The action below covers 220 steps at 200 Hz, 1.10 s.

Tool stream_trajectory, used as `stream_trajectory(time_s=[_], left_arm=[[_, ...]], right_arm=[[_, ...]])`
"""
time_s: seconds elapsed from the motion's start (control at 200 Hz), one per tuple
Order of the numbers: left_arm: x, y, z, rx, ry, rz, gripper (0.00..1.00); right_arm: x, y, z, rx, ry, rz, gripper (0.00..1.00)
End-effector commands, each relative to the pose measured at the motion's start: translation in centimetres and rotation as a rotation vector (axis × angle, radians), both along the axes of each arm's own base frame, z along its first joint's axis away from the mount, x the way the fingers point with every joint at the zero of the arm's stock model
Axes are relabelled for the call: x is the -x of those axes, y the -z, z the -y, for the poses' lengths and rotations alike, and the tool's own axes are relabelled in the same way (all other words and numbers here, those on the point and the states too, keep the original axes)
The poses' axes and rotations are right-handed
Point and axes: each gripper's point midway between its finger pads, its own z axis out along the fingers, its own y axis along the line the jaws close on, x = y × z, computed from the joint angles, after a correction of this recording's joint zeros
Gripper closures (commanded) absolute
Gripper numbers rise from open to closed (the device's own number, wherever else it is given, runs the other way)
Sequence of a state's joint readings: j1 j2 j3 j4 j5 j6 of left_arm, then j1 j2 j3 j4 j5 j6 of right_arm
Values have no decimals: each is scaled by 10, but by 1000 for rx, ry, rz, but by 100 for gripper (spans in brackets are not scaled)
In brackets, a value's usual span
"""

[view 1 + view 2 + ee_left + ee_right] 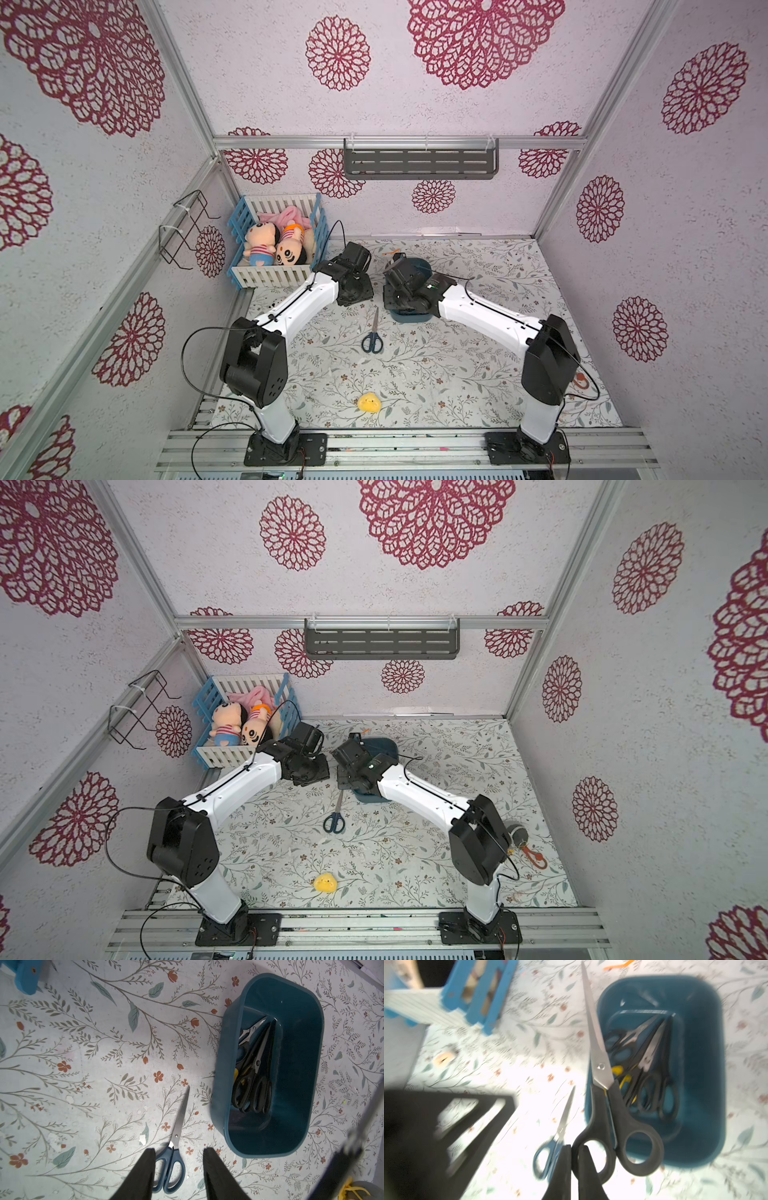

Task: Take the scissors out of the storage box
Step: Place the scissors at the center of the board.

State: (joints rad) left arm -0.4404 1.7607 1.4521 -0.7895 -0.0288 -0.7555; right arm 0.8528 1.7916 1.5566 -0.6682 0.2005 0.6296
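Above storage box (704,1076) rim | your right gripper (574,1147) clamps black scissors (602,1076) by one loop | stiff, slick steel, likely swings, so regrip nearer pivot | left gripper (179,1149) apart, empty

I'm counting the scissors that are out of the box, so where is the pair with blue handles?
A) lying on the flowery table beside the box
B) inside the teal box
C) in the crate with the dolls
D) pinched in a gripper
A: the blue-handled scissors lie flat on the flowery table, just outside the teal storage box.
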Motion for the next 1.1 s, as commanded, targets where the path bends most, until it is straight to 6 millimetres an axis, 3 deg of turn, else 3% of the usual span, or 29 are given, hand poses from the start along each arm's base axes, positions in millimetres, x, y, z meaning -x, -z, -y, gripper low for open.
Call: stream_trajectory(time_s=[0.0,0.22,0.39,0.57,0.825,1.096], left_arm=[[-8,-2,2,33,13,-15,61],[1,2,-14,30,-13,-32,59],[17,3,-25,39,-75,-11,59],[32,-18,-22,52,-82,37,59],[43,-28,-10,42,-53,52,59],[45,-34,-14,30,-56,70,59]], right_arm=[[45,11,-2,-25,25,-81,100],[121,45,-21,-31,-8,-204,100],[149,67,-8,-75,22,-240,100],[147,88,15,-50,63,-209,100],[127,113,10,-32,55,-178,100],[80,117,19,-50,100,-172,100]])
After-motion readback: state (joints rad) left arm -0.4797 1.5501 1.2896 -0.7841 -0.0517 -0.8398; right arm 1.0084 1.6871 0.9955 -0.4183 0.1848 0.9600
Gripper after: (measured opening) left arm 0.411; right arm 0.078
